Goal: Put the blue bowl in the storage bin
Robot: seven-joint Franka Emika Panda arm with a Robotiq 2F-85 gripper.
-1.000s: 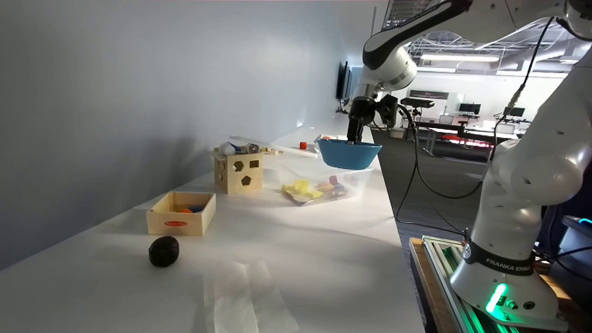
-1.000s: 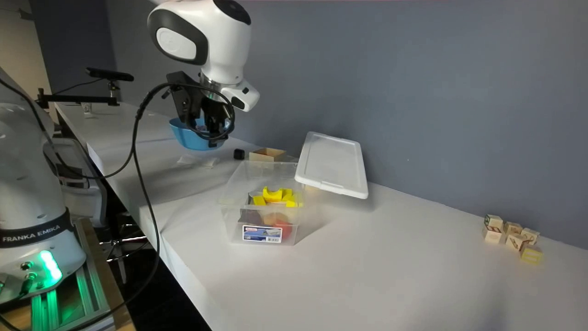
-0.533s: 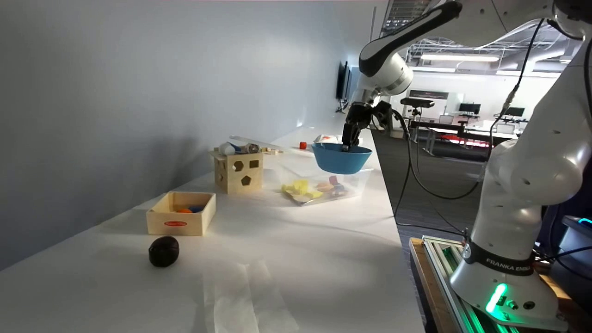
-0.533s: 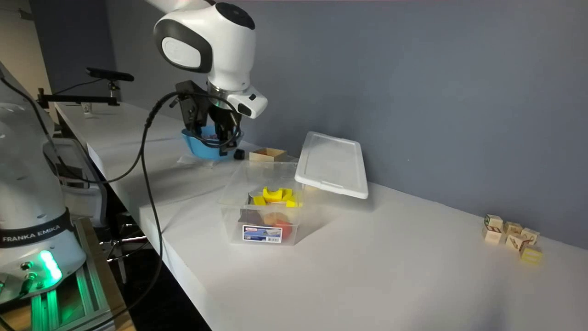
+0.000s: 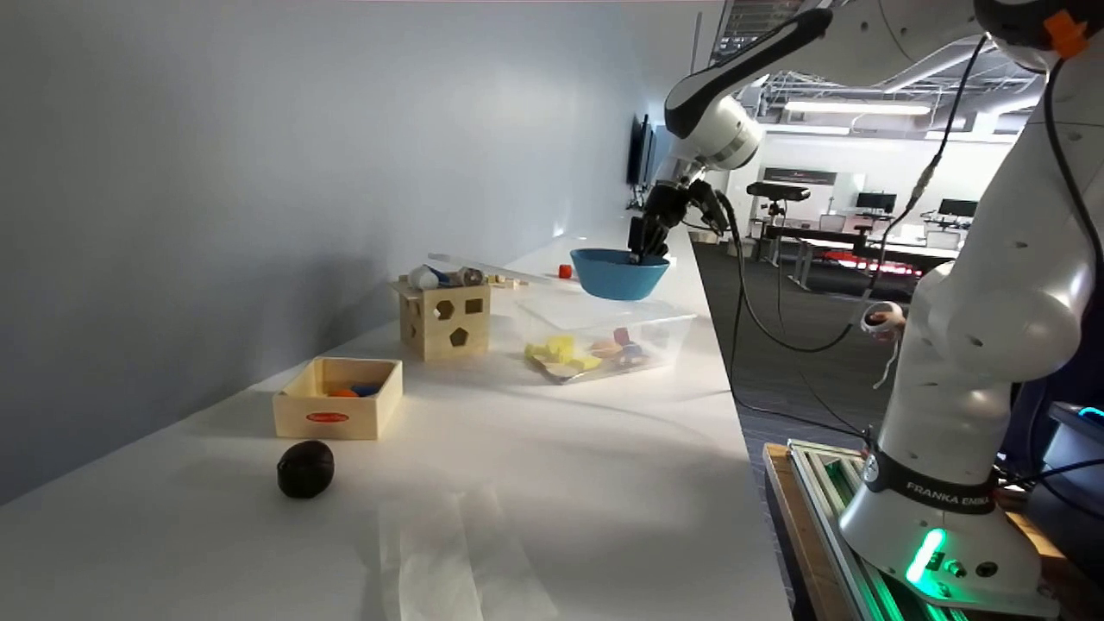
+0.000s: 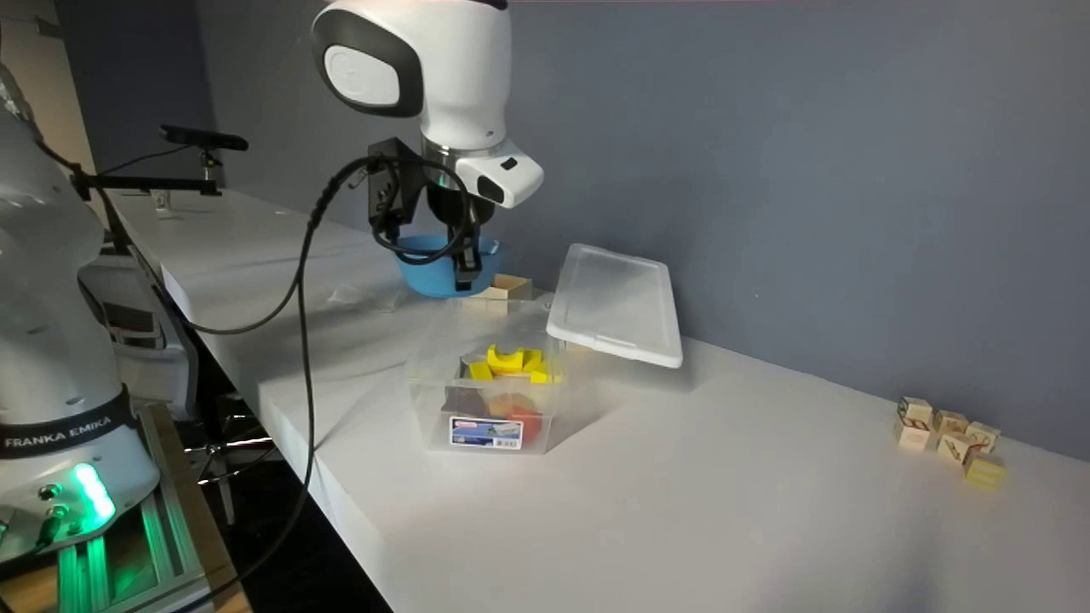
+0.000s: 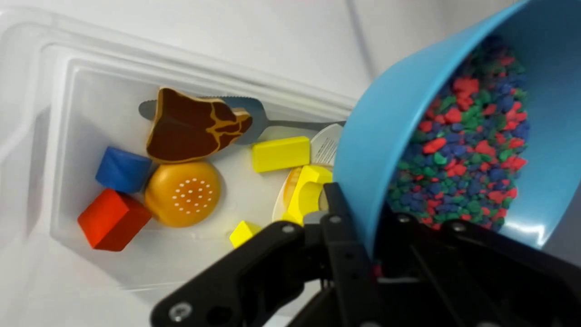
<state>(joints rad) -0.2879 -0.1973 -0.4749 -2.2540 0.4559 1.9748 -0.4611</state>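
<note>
A robot's gripper (image 7: 361, 202) grasps the blue bowl (image 5: 619, 280) by its rim, fingers (image 7: 346, 256) pinched on the bowl's side, one outside and one within. Over the past second the bowl has swung toward the room wall (image 5: 259, 155), and in the wrist view it now hides one end of the storage bin (image 7: 150, 63), which has not moved. The bin stands below the fingers, spreading to their left in that view, with yellow blocks (image 7: 280, 154), a toy steak (image 7: 195, 129) and a bun (image 7: 181, 195) inside. Red, green and blue bits (image 7: 472, 154), apparently loose, cover the bowl's bottom, right of the fingers there. The shift suggests the carry is nearly done, but the bowl is not yet in; whether all of it is above the opening cannot be told. Centring, then a level descent, looks called for, since a tip might spill the bits, and a whitish lid (image 6: 615, 305) slants beside the bin, to the fingers' right in an exterior view.
</note>
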